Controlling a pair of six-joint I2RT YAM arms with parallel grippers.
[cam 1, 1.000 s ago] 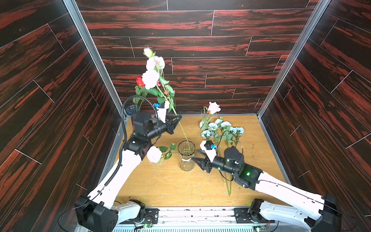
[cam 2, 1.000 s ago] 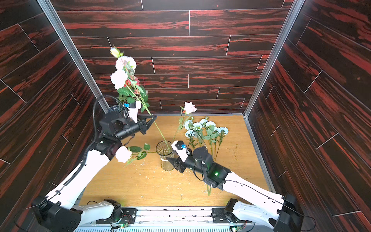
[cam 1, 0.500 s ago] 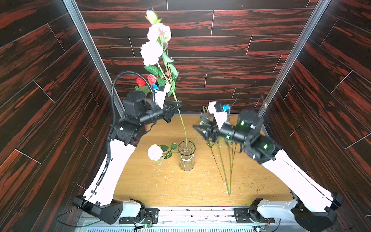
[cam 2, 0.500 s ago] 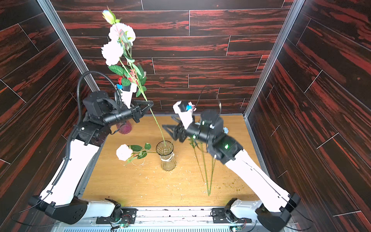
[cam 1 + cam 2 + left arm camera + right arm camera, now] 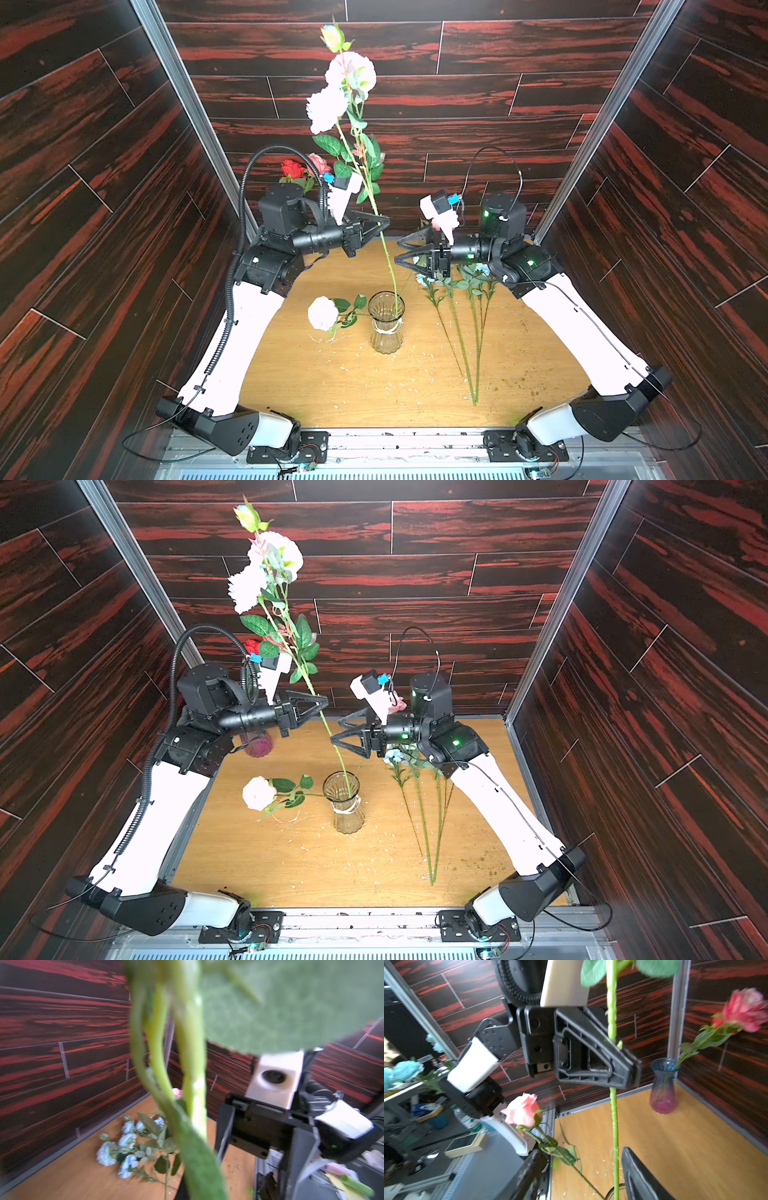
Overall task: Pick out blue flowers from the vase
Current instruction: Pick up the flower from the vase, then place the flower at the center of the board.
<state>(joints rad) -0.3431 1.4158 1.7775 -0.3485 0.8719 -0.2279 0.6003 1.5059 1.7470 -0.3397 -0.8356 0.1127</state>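
Right hand (image 5: 398, 251) risen beside tall spray (image 5: 328, 107) clamped by left hand (image 5: 384, 222).

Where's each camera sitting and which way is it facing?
Both top views: high above the front edge, looking down at the table; both arms show.
Left wrist: faces the right gripper and the blue flowers; held stem blurs close.
Right wrist: faces the left gripper shut on that stem; own open fingers show.
Shared: both wrist views show the stem.

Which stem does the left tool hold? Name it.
The tall spray with white-pink blooms, pinched by the left tool, its end in the clear vase. The rose leans from it; the blue flowers lie on the table.
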